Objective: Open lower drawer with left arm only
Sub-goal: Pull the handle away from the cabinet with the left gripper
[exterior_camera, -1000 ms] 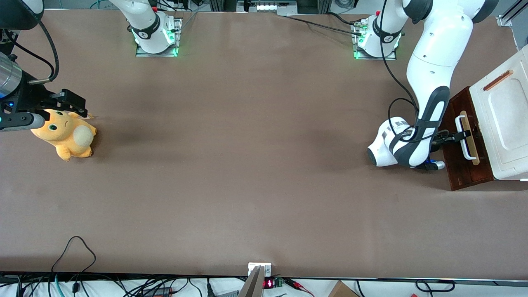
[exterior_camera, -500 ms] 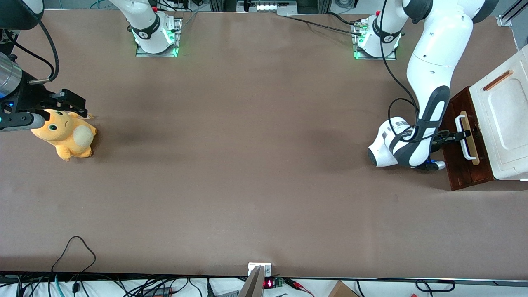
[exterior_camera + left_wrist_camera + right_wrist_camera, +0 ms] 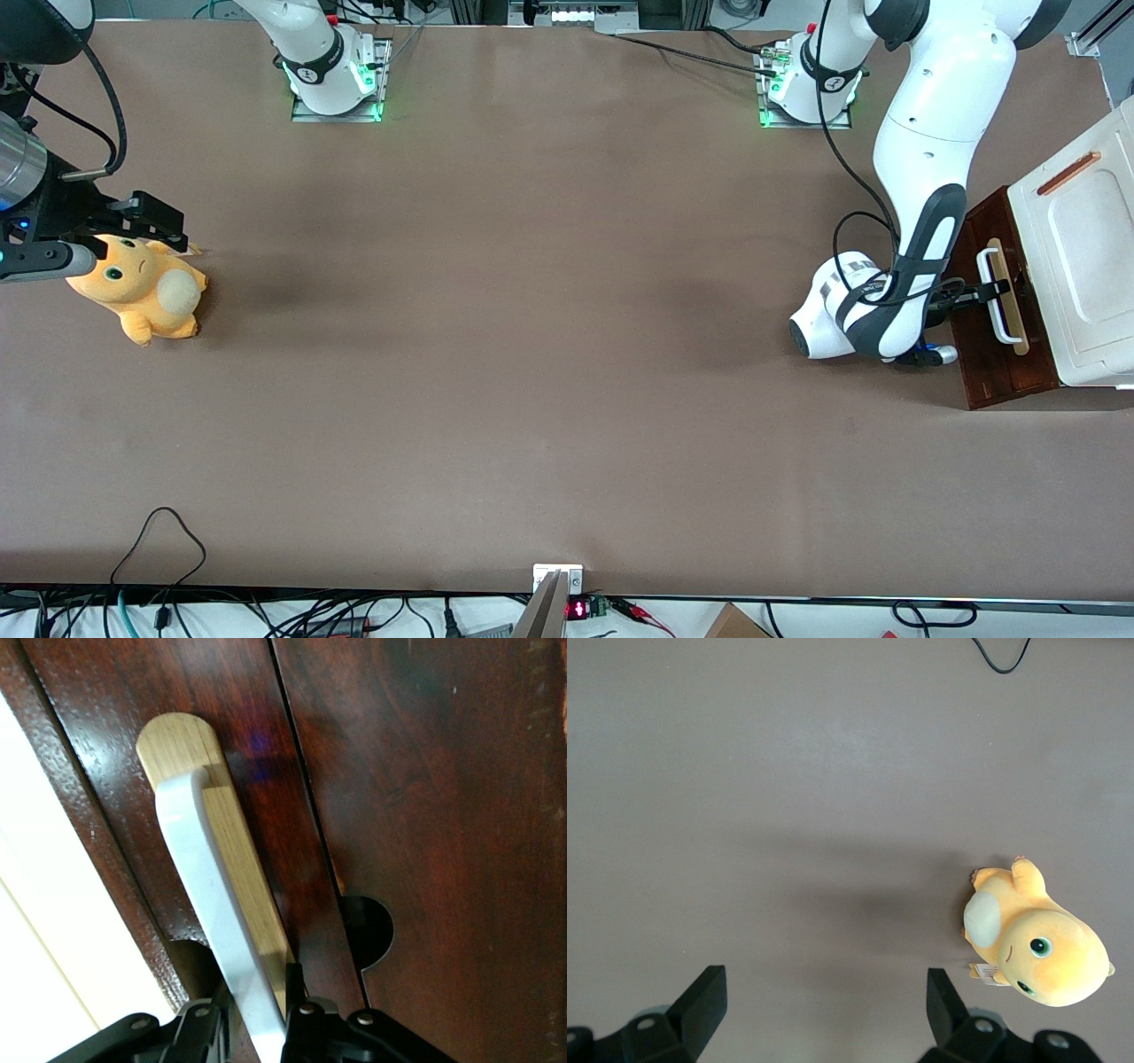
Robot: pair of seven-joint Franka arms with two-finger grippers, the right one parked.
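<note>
Tool [image 3: 257, 1028] clamped on the white handle [image 3: 217, 930] of the lower drawer [image 3: 992, 310], barely out from the cabinet [image 3: 1076, 266] at the working arm's end of the tabletop [image 3: 532, 354]; best pulled straight out, wrist level, grip firm.

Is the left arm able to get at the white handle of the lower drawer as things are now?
Probably yes. The left arm's tool is already at the white handle of the lower drawer, a finger on each side, with the handle between them.
</note>
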